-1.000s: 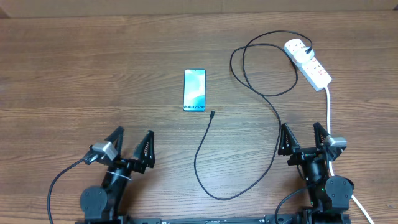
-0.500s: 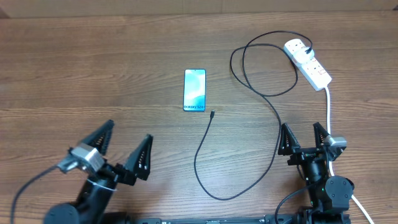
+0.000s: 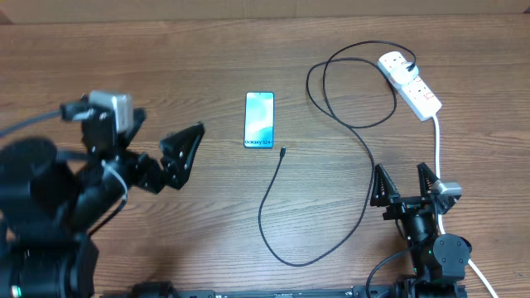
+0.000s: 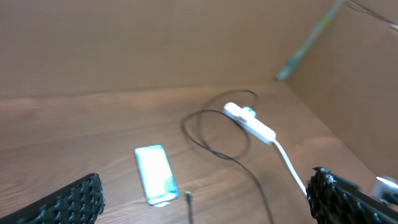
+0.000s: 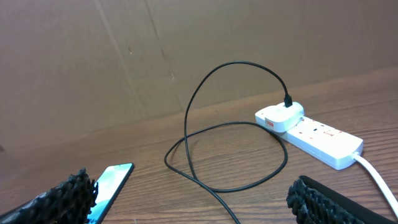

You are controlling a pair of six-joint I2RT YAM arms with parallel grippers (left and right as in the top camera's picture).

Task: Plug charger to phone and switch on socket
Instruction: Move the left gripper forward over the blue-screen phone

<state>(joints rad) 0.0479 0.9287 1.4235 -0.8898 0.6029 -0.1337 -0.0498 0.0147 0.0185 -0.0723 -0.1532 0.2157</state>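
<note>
The phone [image 3: 259, 120] lies flat, screen lit, at the table's middle; it also shows in the left wrist view [image 4: 155, 174] and the right wrist view [image 5: 112, 180]. The charger cable [image 3: 273, 199] has its connector tip just below the phone's lower right corner. It loops right and up to a plug [image 3: 404, 61] seated in the socket [image 3: 414, 87]. The socket also appears in both wrist views [image 4: 250, 121] [image 5: 314, 132]. My left gripper [image 3: 157, 149] is open and empty, raised left of the phone. My right gripper [image 3: 403, 186] is open and empty, below the socket.
The socket's thick white cord [image 3: 438, 149] runs down the right side past my right arm. A cardboard wall [image 5: 155, 56] stands along the table's far edge and right side.
My left arm has lifted and swung up and forward toward the phone's left side, jaws still open. The right arm, phone and cable have not moved.
</note>
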